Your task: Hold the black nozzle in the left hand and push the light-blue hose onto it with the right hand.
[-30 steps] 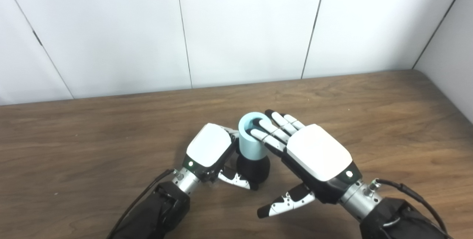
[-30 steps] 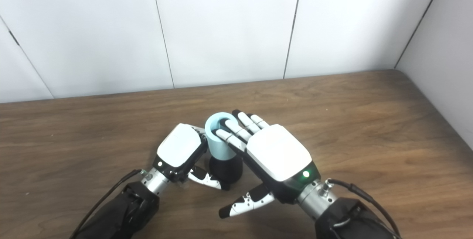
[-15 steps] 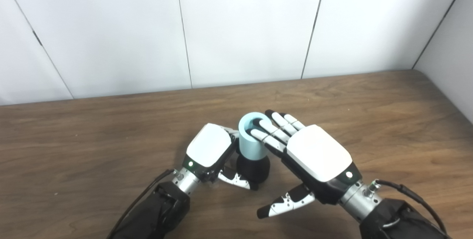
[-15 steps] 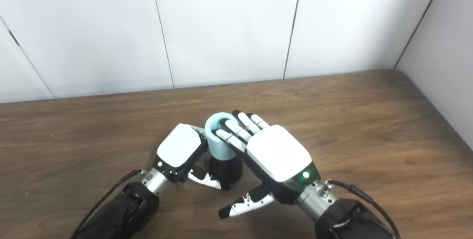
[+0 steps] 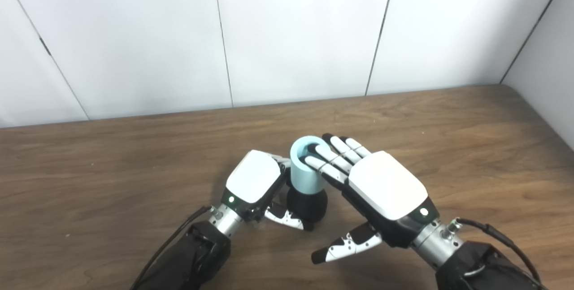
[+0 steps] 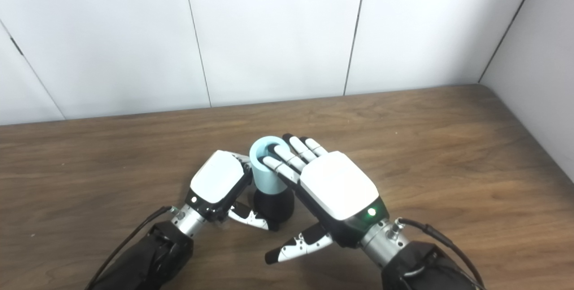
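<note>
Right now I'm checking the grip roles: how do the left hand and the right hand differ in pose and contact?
The left hand curls around the black nozzle, thumb under its base; the right hand is flat, fingers extended over the top rim of the light-blue hose. The left thumb touches the nozzle; the right thumb hangs free. Both meet at the stacked, upright hose and nozzle.

A bare test room: a wooden table (image 5: 448, 124) against plain white wall panels (image 5: 296, 34)
</note>
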Robot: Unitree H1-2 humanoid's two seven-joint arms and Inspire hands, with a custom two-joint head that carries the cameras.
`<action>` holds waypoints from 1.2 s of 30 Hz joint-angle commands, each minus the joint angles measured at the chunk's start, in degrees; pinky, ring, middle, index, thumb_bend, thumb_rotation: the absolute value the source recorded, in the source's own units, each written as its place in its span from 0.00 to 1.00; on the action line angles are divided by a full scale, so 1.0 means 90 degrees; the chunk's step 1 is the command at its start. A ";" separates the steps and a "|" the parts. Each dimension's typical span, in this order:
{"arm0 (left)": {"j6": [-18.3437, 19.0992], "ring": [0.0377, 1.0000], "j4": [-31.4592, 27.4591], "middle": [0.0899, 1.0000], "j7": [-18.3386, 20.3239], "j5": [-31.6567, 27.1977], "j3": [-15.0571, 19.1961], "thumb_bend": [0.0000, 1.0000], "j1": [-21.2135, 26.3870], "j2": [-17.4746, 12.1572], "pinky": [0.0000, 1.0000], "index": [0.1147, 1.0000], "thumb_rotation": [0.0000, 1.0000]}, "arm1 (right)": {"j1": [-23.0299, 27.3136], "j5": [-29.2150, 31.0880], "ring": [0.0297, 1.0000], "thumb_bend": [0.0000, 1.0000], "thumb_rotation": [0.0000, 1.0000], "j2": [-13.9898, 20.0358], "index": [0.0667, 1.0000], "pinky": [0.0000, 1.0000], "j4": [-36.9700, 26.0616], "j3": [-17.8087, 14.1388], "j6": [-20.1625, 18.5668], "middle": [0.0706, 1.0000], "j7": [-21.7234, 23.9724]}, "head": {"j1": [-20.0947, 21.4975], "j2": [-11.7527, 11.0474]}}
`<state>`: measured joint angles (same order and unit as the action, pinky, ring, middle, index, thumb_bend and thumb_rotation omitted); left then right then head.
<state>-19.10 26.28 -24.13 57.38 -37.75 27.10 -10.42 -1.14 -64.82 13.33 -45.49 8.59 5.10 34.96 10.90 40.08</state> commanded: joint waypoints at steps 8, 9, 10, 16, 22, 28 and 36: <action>0.0066 0.33 0.0735 0.35 0.0254 0.0058 -0.0575 0.51 -0.1599 0.0013 0.31 0.47 0.00 | -0.0491 -0.0040 0.97 0.86 0.72 0.0268 0.86 0.97 0.0566 0.0418 0.0041 0.91 0.0884 | -0.0003 0.0013; 0.0066 0.31 0.0736 0.35 0.0247 0.0062 -0.0577 0.51 -0.1599 0.0013 0.30 0.46 0.00 | -0.0487 -0.0038 0.97 0.85 0.72 0.0269 0.86 0.97 0.0565 0.0422 0.0028 0.91 0.0916 | 0.0001 0.0023; 0.0068 0.30 0.0741 0.34 0.0237 0.0066 -0.0579 0.51 -0.1600 0.0016 0.29 0.46 0.00 | -0.0483 -0.0043 0.98 0.85 0.72 0.0272 0.87 0.98 0.0564 0.0427 0.0022 0.92 0.0941 | 0.0001 0.0023; 0.0092 0.29 0.0720 0.34 0.0252 0.0086 -0.0592 0.51 -0.1600 0.0016 0.28 0.46 0.00 | -0.0445 -0.0022 0.98 0.85 0.73 0.0298 0.87 0.98 0.0608 0.0446 -0.0002 0.92 0.0962 | -0.0014 0.0026; 0.0093 0.30 0.0721 0.35 0.0196 0.0088 -0.0586 0.51 -0.1620 0.0022 0.28 0.46 0.00 | -0.0424 -0.0048 0.97 0.85 0.72 0.0292 0.87 0.98 0.0627 0.0483 -0.0059 0.92 0.1020 | -0.0016 0.0050; 0.0056 0.27 0.0678 0.39 0.0202 0.0069 -0.0584 0.52 -0.1635 0.0005 0.26 0.43 0.00 | -0.0400 -0.0064 0.97 0.84 0.73 0.0323 0.87 0.98 0.0648 0.0534 -0.0114 0.92 0.1087 | -0.0006 0.0065; 0.0085 0.28 0.0660 0.34 0.0214 0.0095 -0.0597 0.51 -0.1634 0.0008 0.27 0.45 0.00 | -0.0272 0.0074 0.96 0.85 0.73 0.0404 0.87 0.96 0.0653 0.0584 -0.0291 0.92 0.1212 | -0.0015 0.0078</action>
<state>-18.42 25.49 -23.75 57.36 -37.78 26.63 -10.49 -0.61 -65.53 14.09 -45.25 10.21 2.13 34.68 10.72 40.69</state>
